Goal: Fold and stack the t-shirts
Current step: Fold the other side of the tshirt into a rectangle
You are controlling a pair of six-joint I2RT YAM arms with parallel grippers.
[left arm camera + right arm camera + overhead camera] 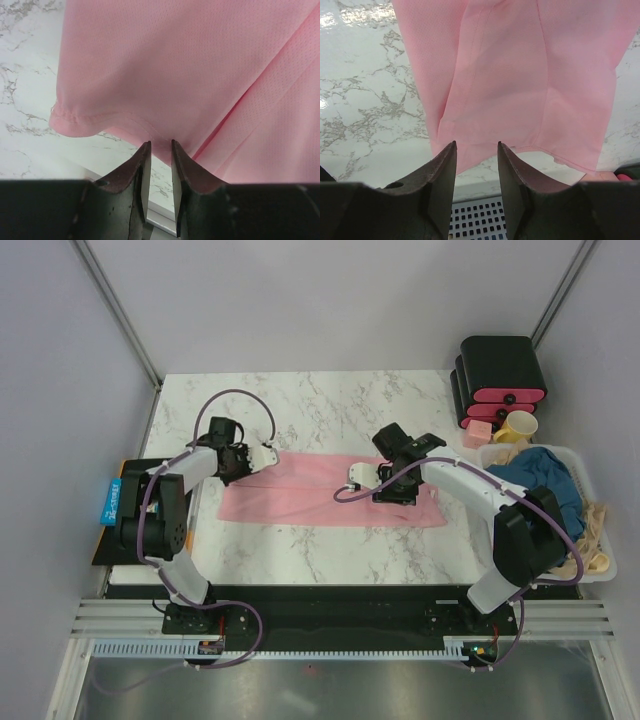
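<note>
The light pink t-shirt [320, 492] lies across the marble table as a long folded strip. My left gripper [243, 462] is at its far left corner. In the left wrist view the jaws [159, 144] stand a narrow gap apart, with the pink hem [100, 122] right at their tips and table showing between them. My right gripper [390, 490] is over the strip's right part. It is open [476, 144], with the shirt's edge [520, 145] just beyond its tips and nothing held. The dark teal-blue t-shirt [540, 480] lies crumpled in the white basket [600, 562].
Black boxes with pink fronts [500, 380] stand at the back right, with a yellow mug [517, 426] and a small pink block [480, 433] in front of them. A blue object [108, 500] lies on a black mat at the left edge.
</note>
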